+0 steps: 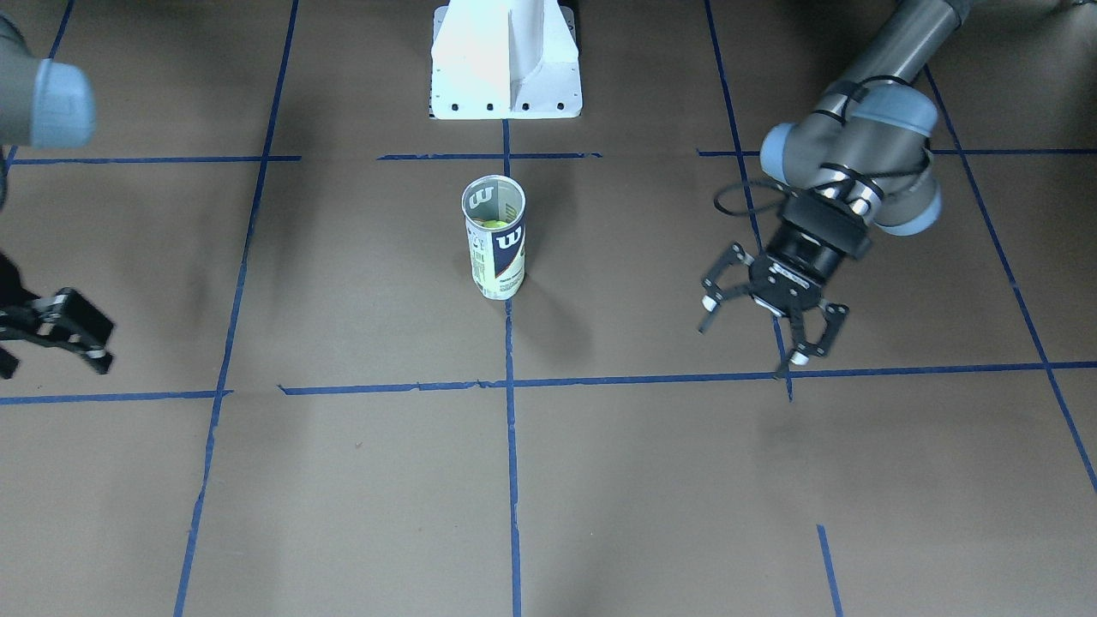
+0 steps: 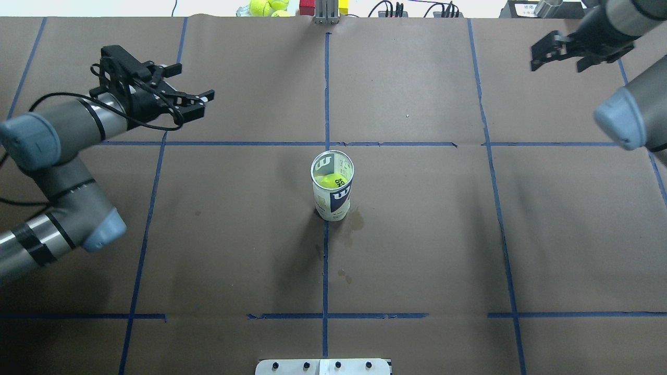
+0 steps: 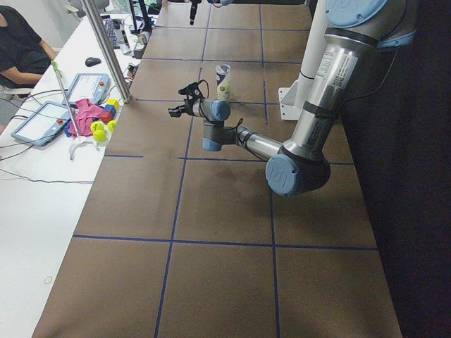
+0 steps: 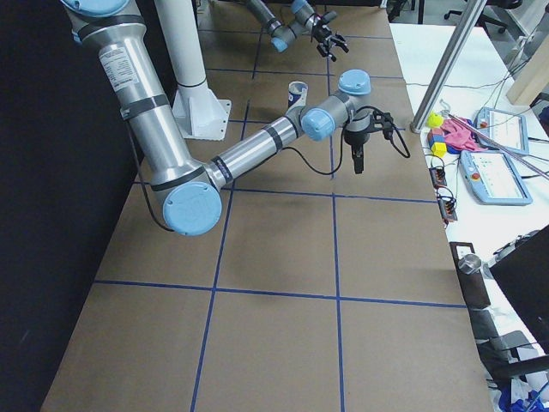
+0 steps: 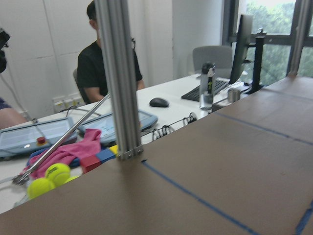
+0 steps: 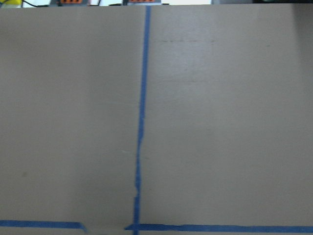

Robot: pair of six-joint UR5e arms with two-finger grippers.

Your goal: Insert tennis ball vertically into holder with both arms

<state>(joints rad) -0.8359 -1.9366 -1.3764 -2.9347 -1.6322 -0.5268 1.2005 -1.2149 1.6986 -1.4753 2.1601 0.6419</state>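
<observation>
The holder [image 2: 333, 200], a clear can with a white and navy label, stands upright in the middle of the table; it also shows in the front view [image 1: 497, 266]. The tennis ball [image 2: 327, 181] lies inside it, below the metal rim, and shows through the mouth in the front view [image 1: 493, 225]. My left gripper [image 2: 195, 86] is open and empty, held above the table far to the can's left; it also shows in the front view [image 1: 752, 343]. My right gripper [image 2: 557, 65] is open and empty at the far right edge, well away from the can.
The white robot pedestal [image 1: 506, 60] stands behind the can on my side. Spare tennis balls [image 2: 266, 6] and a metal post [image 2: 325, 10] sit beyond the table's far edge. Blue tape lines cross the brown table. A seated person [image 5: 105, 63] is beyond the far edge.
</observation>
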